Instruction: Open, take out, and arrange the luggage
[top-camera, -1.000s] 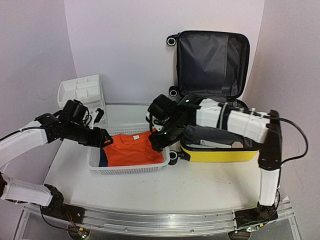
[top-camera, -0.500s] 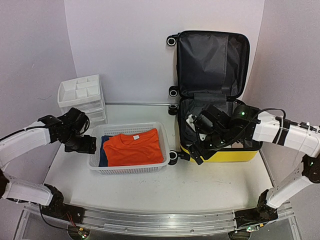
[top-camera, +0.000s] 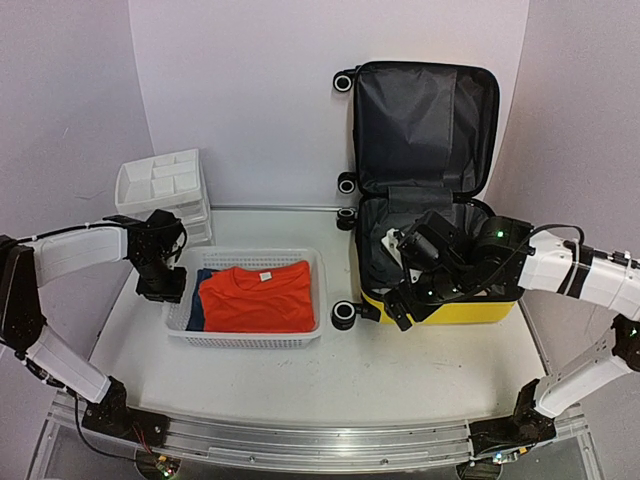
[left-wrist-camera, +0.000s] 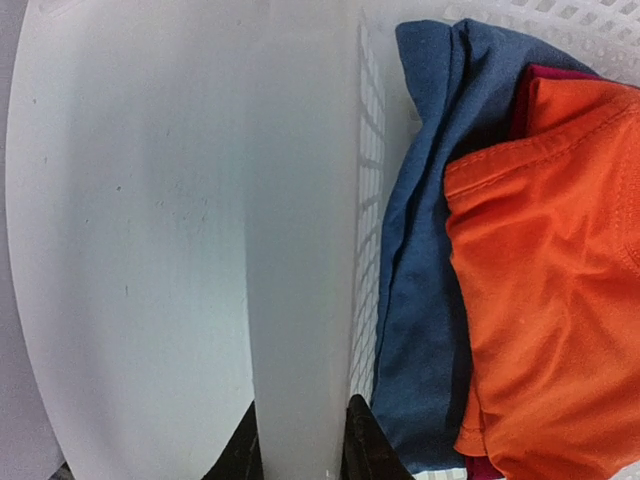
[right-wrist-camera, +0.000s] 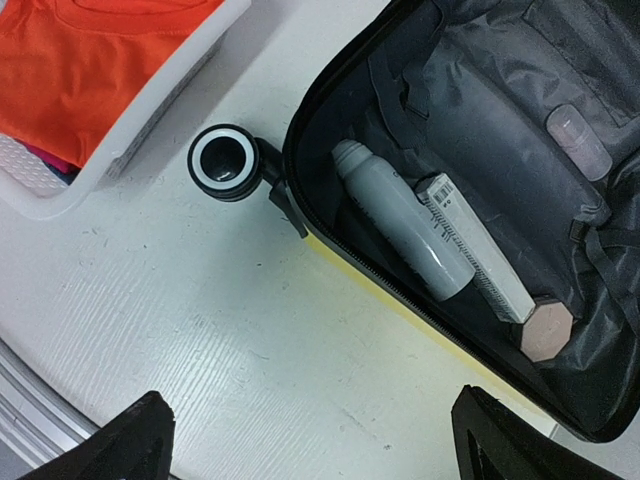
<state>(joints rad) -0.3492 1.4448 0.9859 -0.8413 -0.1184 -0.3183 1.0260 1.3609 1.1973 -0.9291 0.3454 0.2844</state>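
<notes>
Right gripper (right-wrist-camera: 310, 425), wide open and empty, risked snagging the suitcase (top-camera: 470, 312) rim at one o'clock; left gripper (left-wrist-camera: 305, 440) pinched the basket (left-wrist-camera: 300, 300) rim.

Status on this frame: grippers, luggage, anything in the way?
Left gripper shut on white mesh basket rim. Right gripper open, empty, at luggage front edge. Luggage open, lid upright; grey bottle, white box inside. Nothing blocks the opening.

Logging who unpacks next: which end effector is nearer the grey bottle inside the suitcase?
Right. The right end effector hangs open over the suitcase at its front-left corner, just off the grey bottle. The left end effector is far across, clamped on the white basket at its left rim.
</notes>
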